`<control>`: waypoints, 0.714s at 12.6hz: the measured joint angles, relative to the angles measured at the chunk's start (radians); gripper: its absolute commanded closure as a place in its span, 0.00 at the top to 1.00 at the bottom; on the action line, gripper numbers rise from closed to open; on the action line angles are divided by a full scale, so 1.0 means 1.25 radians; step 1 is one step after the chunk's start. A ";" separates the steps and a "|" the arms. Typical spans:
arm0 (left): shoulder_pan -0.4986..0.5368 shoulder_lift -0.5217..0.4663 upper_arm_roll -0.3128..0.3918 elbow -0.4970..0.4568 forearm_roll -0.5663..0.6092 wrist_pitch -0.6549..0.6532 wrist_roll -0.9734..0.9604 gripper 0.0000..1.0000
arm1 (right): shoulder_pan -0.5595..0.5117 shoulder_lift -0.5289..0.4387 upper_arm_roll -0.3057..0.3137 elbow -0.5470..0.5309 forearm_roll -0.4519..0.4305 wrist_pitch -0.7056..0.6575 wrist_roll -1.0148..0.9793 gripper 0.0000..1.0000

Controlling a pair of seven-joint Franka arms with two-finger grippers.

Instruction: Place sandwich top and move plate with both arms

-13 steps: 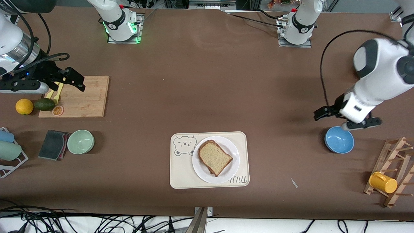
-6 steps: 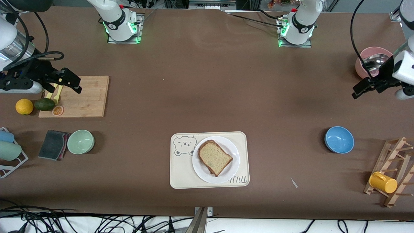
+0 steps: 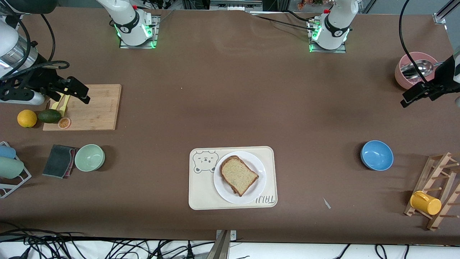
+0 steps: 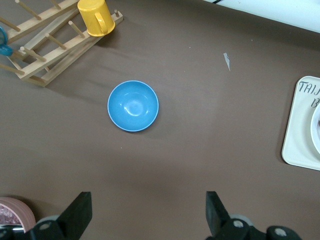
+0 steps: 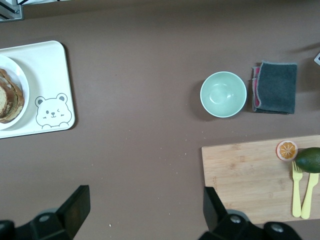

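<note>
The sandwich top (image 3: 238,174) already lies on the plate (image 3: 259,184), on the bear tray (image 3: 201,196) near the tabletop's camera-side edge. Left pincer (image 4: 147,215) and right pincer (image 5: 145,210) hang empty, fingers apart, above opposite ends; next, both must reach the plate's rim.

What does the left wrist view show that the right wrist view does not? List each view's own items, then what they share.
Only the left wrist view: the round blue bowl, the yellow mug on the wooden peg rack, and the open left end effector.

Only the right wrist view: the pale green bowl, the folded grey cloth, the bamboo cutting board with a yellow fork and knife, the dark green avocado, and the open right end effector.

Both: the cream rectangular tray and the round white plate on it.
</note>
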 measured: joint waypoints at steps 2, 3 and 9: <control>0.000 0.015 0.002 0.010 0.000 0.000 0.001 1.00 | -0.001 0.003 -0.001 0.000 0.000 0.000 0.005 1.00; -0.006 0.020 0.013 0.018 0.000 0.000 0.001 1.00 | -0.001 0.006 0.000 0.000 0.000 0.000 0.005 1.00; -0.199 0.029 0.202 0.034 0.000 -0.019 0.004 1.00 | 0.000 0.022 0.004 0.001 0.000 -0.033 -0.011 1.00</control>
